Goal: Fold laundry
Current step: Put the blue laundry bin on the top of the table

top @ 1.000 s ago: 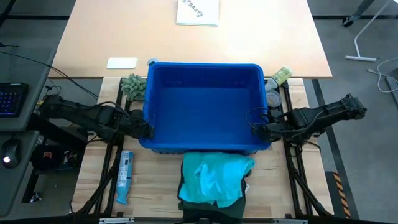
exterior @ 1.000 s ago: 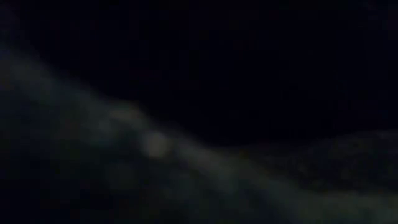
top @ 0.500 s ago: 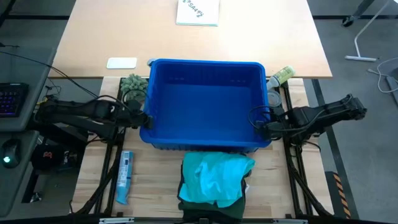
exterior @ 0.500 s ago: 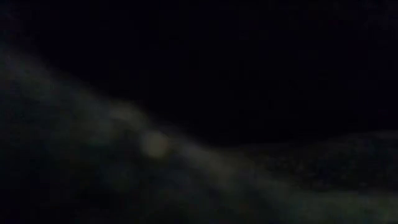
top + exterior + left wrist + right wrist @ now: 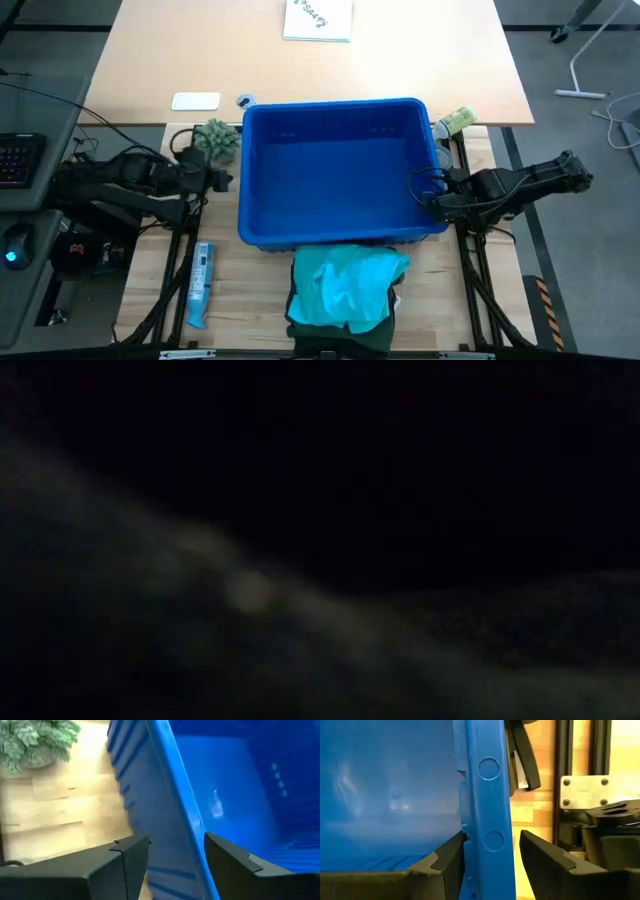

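The laundry lies at the table's near edge: a turquoise shirt (image 5: 345, 285) crumpled on top of a dark green garment (image 5: 340, 335). Behind it stands the blue plastic bin (image 5: 330, 103). My left gripper (image 5: 225, 182) is open just left of the bin's left wall (image 5: 175, 795), clear of it. My right gripper (image 5: 432, 203) is open astride the bin's right wall (image 5: 487, 795). The low view is dark and shows nothing. My right gripper has one finger inside the bin and one outside, coming steeply from above. The inner finger (image 5: 447, 862) lies against the inside face of the right wall (image 5: 462, 827). The outer finger (image 5: 542, 857) stands a small gap off the rim. The bin sits level.
A grey-green potted plant sits off the bin's far left corner. A blue and white packet (image 5: 198, 285) lies at the near left, and a green can (image 5: 452, 120) at the bin's far right corner. Farther back are a white pad (image 5: 196, 101) and a paper (image 5: 318, 18).
My left gripper has drawn off the bin's left wall, going up and toward the table's left and far edges while tipping more level. My right gripper has gone toward the right edge, and the bin has slid that way with it. Neither gripper has opened or shut.
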Available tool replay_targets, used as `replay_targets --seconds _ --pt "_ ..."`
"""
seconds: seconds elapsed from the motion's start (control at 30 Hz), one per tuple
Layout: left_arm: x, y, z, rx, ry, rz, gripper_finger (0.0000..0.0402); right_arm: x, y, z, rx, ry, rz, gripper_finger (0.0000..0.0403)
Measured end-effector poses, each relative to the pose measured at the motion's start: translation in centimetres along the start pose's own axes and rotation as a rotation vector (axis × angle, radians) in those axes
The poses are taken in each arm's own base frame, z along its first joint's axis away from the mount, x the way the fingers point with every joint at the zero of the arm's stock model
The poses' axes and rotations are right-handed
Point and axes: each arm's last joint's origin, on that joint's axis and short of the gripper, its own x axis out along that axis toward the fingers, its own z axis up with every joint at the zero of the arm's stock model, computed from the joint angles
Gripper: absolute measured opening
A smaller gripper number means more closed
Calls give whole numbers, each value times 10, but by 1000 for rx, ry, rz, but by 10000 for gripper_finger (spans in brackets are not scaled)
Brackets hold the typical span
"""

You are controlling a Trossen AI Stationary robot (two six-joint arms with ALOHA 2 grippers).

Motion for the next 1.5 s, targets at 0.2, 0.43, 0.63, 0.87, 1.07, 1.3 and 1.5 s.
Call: replay_targets --seconds 0.2,0.43,0.63,0.87,1.07,1.3,1.5 --pt "-4 5 2 -7 -35 -4 168 -4 -6 5 71 -63 64 165" --pt "-4 6 2 6 -35 17 168 -5 -1 6 218 -116 140 165" --pt "-4 8 2 15 -32 31 168 -2 12 3 305 -140 196 165" --pt "-4 9 1 22 -30 43 168 -1 10 7 296 -167 154 165" --pt "-4 10 2 25 -40 51 168 -2 4 15 360 -219 164 165" --pt "-3 -1 -5 33 185 -76 162 -3 2 21 356 -229 179 165" --pt "1 -32 -11 76 288 -296 82 -2 3 26 385 -248 176 165"
